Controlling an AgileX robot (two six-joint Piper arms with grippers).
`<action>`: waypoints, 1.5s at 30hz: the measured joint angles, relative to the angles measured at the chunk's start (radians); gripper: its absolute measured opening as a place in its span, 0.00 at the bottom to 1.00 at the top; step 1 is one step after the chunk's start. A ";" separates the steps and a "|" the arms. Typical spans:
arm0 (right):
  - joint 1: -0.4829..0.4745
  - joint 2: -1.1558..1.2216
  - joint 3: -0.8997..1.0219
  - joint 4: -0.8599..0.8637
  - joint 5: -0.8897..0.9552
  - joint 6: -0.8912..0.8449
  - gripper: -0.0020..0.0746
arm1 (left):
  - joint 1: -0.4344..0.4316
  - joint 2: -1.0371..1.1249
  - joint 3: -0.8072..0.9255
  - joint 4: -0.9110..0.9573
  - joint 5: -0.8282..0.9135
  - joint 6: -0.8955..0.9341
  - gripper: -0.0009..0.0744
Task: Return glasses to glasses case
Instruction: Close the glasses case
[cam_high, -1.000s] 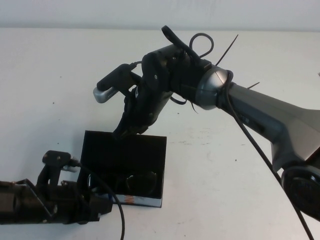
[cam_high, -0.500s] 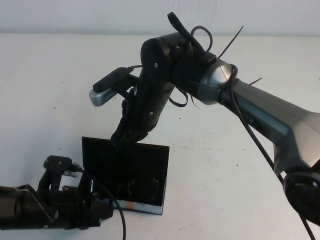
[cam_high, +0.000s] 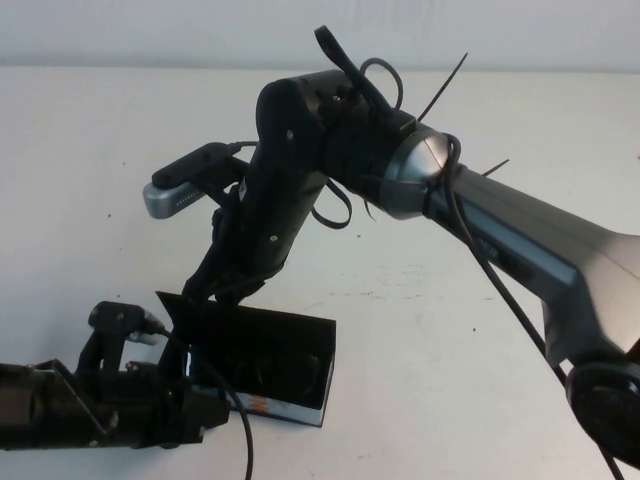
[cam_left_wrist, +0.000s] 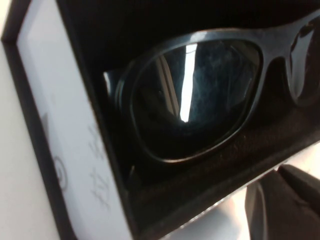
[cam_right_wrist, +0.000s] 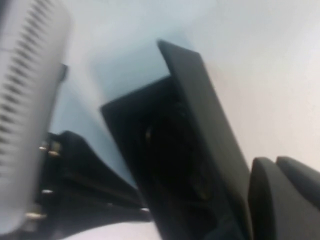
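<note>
Glasses (cam_left_wrist: 200, 95): lodged inside glasses case (cam_high: 300, 385) near the surface (cam_high: 450, 330) front edge, lid half lowered. Right tool (cam_high: 215, 290): applied to lid's rear edge for closing (grip cannot be told). Left tool (cam_high: 195, 405): at case's front-left corner as a brace, opening undetermined

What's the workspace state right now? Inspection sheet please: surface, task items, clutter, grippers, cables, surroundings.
Surface: white table, a few small dark specks.
Glasses: glasses lie inside the case, lenses showing.
Glasses case: glasses case at the near left of the table, flap lid partly lowered over the box.
Clutter: nothing seen.
Left gripper: left gripper low at the case's near left corner, against its patterned front edge.
Right gripper: right gripper reaching down from above, at the lid's far edge.
Cables: black cable loops by the left arm; cables and zip ties on the right arm's wrist.
Surroundings: pale wall behind the table.
</note>
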 joint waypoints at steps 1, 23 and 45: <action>0.006 -0.009 0.002 0.000 0.000 0.013 0.01 | 0.000 0.000 0.000 0.000 0.000 0.000 0.01; 0.048 -0.049 0.235 -0.031 -0.004 0.091 0.01 | 0.000 -0.043 0.000 0.031 0.002 -0.041 0.01; 0.046 -0.162 0.240 -0.114 -0.006 0.120 0.01 | 0.000 -0.474 0.000 0.205 -0.003 -0.305 0.01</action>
